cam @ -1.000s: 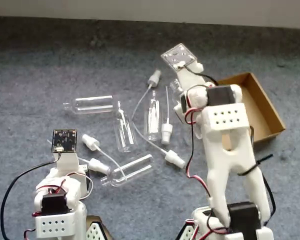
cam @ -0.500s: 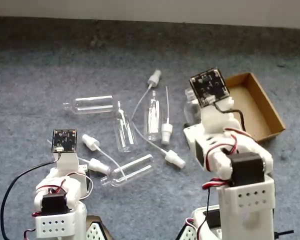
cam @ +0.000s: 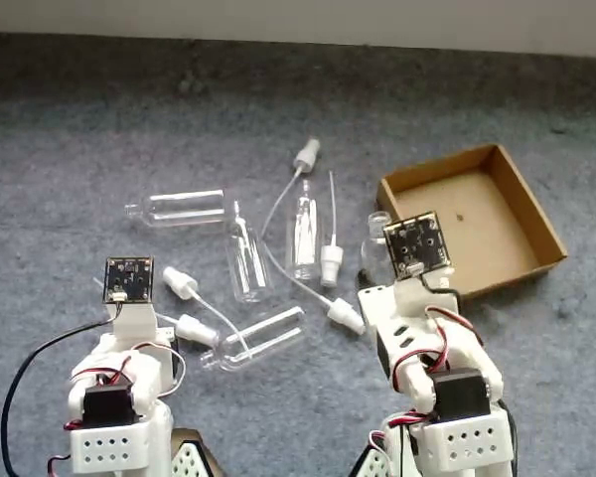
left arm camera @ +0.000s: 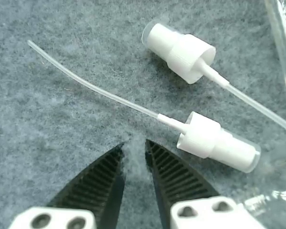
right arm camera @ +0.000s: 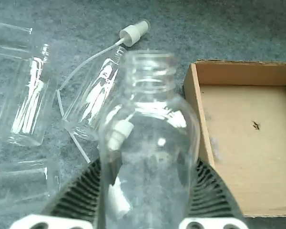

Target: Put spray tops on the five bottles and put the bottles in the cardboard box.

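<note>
Since a second ago the right arm has drawn back slightly, still beside the cardboard box (cam: 529, 202), bringing the held bottle (cam: 374, 236) with it; the left arm has not stirred. The task looks to be at its very start. The box holds no bottle, just a small dark speck, and as far as I can see none of the five bottles wears a top. Four lie on their sides: the far-left bottle (cam: 184, 207), the left-middle bottle (cam: 248, 260), the right-middle bottle (cam: 303, 234) and the near bottle (cam: 258, 338). Loose tops are scattered among them, such as the far spray top (cam: 306, 154) and the centre spray top (cam: 346, 316). All five cappings and all five placings therefore appear to remain. In the high view the right arm's camera board covers the grasp. The right wrist view makes it plain: the right pincer (right arm camera: 148, 167) is pinching the held bottle across its body, and the threaded neck is open and bare, with the box just to the right. The left wrist view shows the left pincer (left arm camera: 133, 145) with its jaws a narrow crack apart and nothing between them, just short of the nearer spray top (left arm camera: 214, 140) and the farther spray top (left arm camera: 181, 45). The high view gives the whole count and layout.
</note>
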Robot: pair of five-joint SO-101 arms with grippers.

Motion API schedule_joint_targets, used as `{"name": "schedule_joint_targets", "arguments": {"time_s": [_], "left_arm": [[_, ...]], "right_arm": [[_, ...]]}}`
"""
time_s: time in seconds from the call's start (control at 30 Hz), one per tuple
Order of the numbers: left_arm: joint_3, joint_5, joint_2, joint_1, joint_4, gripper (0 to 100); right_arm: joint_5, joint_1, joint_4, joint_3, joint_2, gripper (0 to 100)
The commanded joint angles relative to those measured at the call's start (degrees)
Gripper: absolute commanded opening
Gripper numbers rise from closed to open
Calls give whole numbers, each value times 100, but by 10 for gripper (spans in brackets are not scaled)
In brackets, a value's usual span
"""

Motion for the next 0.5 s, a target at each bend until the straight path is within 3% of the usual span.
{"name": "schedule_joint_targets", "arguments": {"time_s": [0.0,0.17,0.27,0.47], "left_arm": [[119,18,-75,66,26,5],[119,0,-75,-4,26,5],[119,-193,-75,-523,18,5],[75,-1952,-75,-2079,-923,5]], "right_arm": [[-53,66,-497,347,-277,82],[-62,66,-681,796,-479,82],[-413,84,-866,1059,-655,82],[-571,66,-971,1376,-1182,82]]}}
